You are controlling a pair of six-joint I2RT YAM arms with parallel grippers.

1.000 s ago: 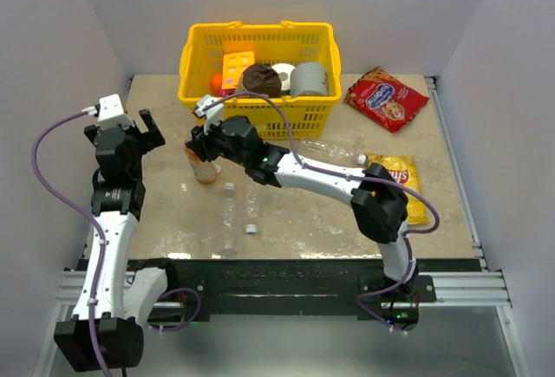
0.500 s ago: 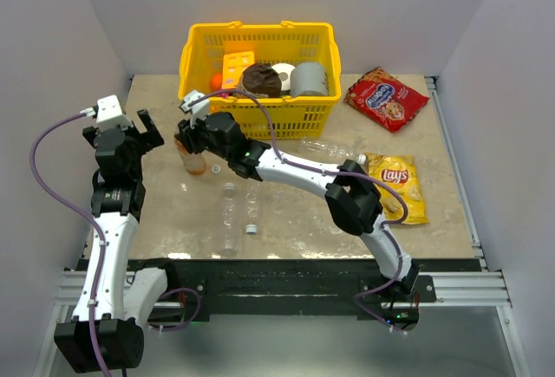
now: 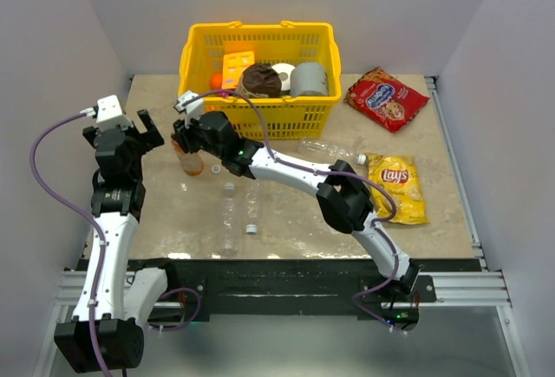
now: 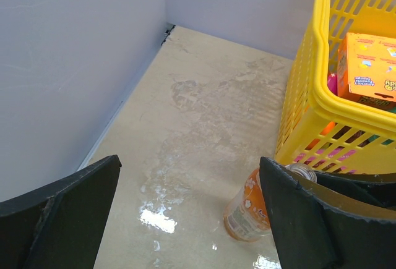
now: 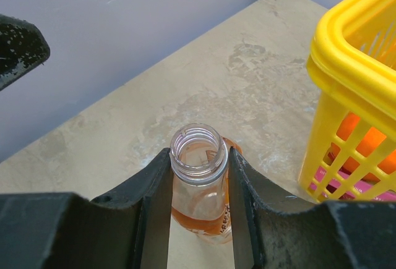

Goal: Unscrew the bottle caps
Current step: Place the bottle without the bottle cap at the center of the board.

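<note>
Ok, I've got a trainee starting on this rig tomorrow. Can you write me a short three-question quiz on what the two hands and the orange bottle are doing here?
1. True or false: the orange bottle is capped.
2. Fill in: the left hand is ___ (open or shut).
3. Which one grips the bottle's neck? A the left hand; B the right hand; C neither.

Key: 1 false, its mouth is bare; 2 open; 3 B.
</note>
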